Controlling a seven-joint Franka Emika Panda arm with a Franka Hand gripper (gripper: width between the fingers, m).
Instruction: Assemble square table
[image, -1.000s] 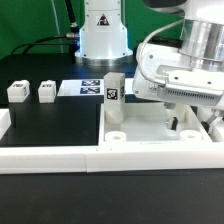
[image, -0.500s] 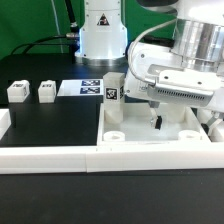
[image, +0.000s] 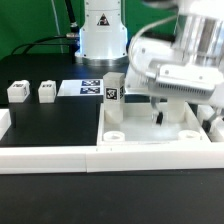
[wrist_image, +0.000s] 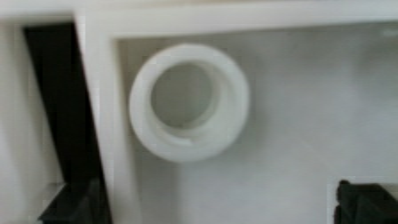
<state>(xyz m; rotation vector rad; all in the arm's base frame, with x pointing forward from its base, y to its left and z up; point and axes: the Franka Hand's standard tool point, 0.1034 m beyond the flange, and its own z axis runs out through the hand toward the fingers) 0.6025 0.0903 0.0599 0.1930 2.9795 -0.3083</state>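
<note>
Hovering at the frame's right, our claw (image: 160, 112) hangs released and empty above the large white plastic square slab (image: 138, 130); we see its round corner socket (wrist_image: 187, 100).

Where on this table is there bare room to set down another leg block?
The black tabletop is bare between the two leg blocks behind, the front border bar and the slab on the exterior view's right. The slab side is crowded: an upright leg stands there and the jaws hang over it.
</note>
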